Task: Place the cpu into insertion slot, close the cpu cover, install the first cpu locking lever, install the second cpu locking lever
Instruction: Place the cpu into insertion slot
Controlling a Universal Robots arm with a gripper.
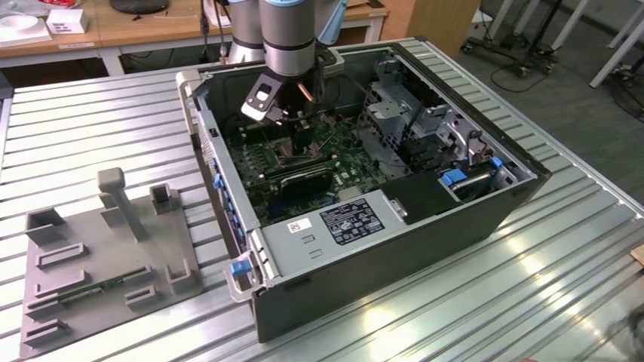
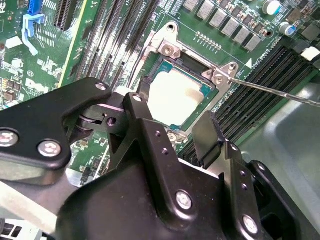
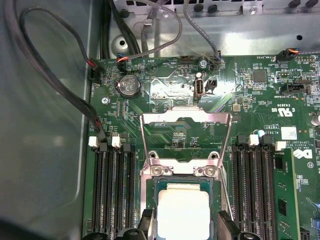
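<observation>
The cpu, a pale metal-topped square, lies flat in the insertion slot on the green board. It also shows in the second wrist view as the cpu. The cpu cover stands swung up and open behind the slot, with the board visible through its cut-out. My gripper is open just above the chip. Its black fingers straddle the chip without touching it. A thin locking lever sticks out, unlatched. In the exterior view my gripper reaches down inside the open computer case.
Long black memory slots flank the socket on both sides. Loose cables run along the case wall nearby. A drive cage fills the case's far side. A grey fixture lies on the ribbed table at the exterior view's left.
</observation>
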